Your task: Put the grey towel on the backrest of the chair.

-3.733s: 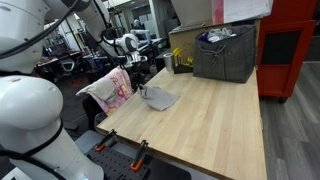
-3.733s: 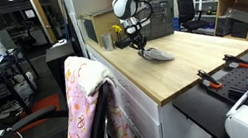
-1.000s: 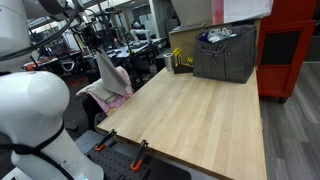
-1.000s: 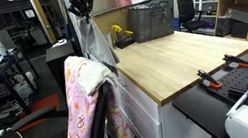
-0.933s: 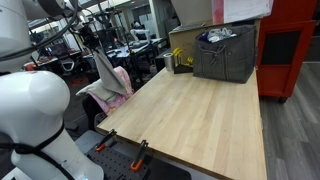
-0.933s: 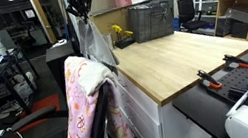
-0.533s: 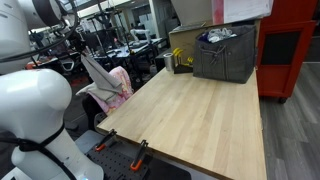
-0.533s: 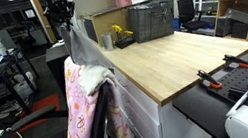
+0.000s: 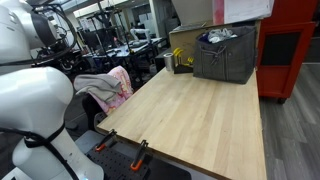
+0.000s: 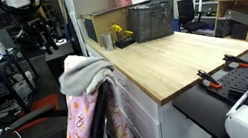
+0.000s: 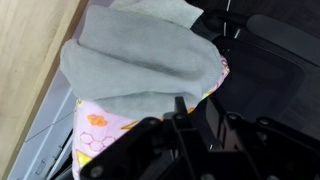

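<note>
The grey towel point(image 10: 85, 71) lies draped over the top of the chair's backrest, on a pink floral cloth point(image 10: 82, 132) that hangs down it. It shows in both exterior views point(image 9: 94, 84). In the wrist view the towel point(image 11: 140, 58) covers the backrest top, with the floral cloth point(image 11: 100, 125) showing below it and the black chair seat point(image 11: 275, 60) beside it. My gripper point(image 11: 198, 104) is open and empty, just clear of the towel. In an exterior view it point(image 10: 40, 36) hangs up and away from the chair, off the table side.
The wooden table point(image 9: 200, 110) stands next to the chair. A grey crate point(image 9: 225, 52) and a yellow object point(image 9: 180, 58) stand at its far end. Clamps point(image 9: 140, 150) sit on its near edge. A red cabinet point(image 9: 290, 50) stands beyond it.
The towel hung from my shut gripper above the chair; now it lies over the backrest. The gripper has let go and moved away from the table, past the chair.
</note>
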